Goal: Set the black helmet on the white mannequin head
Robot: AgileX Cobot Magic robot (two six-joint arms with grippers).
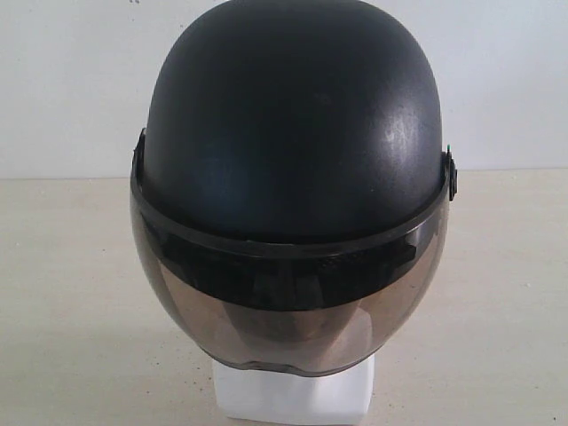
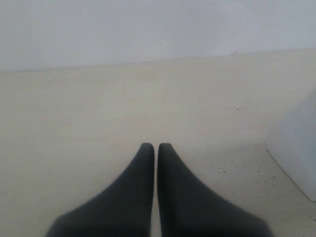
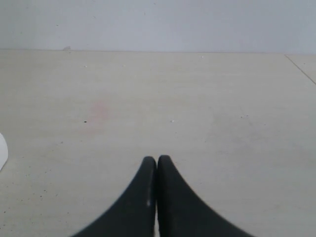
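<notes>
Item 1. Black helmet (image 1: 293, 115): matte, rounded shell, sitting upright over the white mannequin head (image 1: 293, 398) and covering it down to the neck. Its smoky visor (image 1: 293, 306) is hanging lowered across the front, with dark padding showing through the tint. Only the blocky white neck base is showing, just under the visor's lower edge, and it is standing on the pale table (image 1: 71, 293) in front of a white wall (image 1: 71, 80).

Item 2. Left gripper (image 2: 156, 146): dark fingers are drawn together with only a hairline slit between them, clenched on nothing. It is hovering over bare tabletop. A white blocky corner (image 2: 296, 153) is standing ahead of the fingertips and off to one side, apart from them. Whether it is the neck base cannot be told from this view.

Item 3. Right gripper (image 3: 157, 159): fingers are pressing tip to tip, clamped on nothing, and pointing out over open table. A thin white sliver (image 3: 2, 150) is showing off to one side, well apart from the tips and too small to identify.

Item 4. Placement: the helmet is resting on the head, clear of both grippers, and neither one is touching it.
</notes>
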